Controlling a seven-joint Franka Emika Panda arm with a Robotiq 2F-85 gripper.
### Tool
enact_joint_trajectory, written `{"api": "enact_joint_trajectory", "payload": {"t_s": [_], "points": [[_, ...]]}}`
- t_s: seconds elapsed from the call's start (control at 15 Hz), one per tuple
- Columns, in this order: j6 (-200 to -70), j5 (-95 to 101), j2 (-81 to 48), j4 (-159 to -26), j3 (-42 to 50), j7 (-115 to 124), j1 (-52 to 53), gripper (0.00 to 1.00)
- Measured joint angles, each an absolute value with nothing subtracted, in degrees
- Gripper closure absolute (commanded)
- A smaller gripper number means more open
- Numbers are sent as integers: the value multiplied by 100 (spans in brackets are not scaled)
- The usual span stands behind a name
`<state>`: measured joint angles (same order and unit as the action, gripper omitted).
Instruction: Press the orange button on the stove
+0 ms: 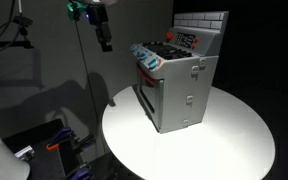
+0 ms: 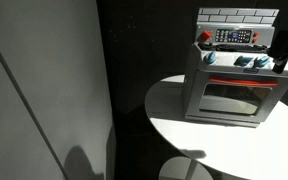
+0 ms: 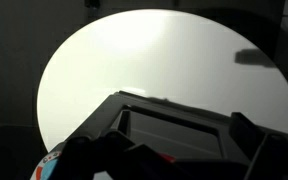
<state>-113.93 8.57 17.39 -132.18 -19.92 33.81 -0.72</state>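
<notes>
Your gripper, jaws spread, hanging well apart from the stove, stove upright on round white table.

The tool is showing in an exterior view as a slim, matte black piece. The wrist block at its 12 o'clock is looking pale grey, and it is carrying a teal-green patch on its 9 o'clock side. In the wrist view, 2 black fingers are appearing only as dull silhouettes at 5 and 7 o'clock, with their details too dark to tell.
</notes>
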Motion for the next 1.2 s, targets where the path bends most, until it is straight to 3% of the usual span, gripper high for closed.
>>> {"api": "enact_joint_trajectory", "payload": {"t_s": [1.2], "points": [[-11760, 854, 1625, -12462, -1366, 3396, 97, 0]]}}
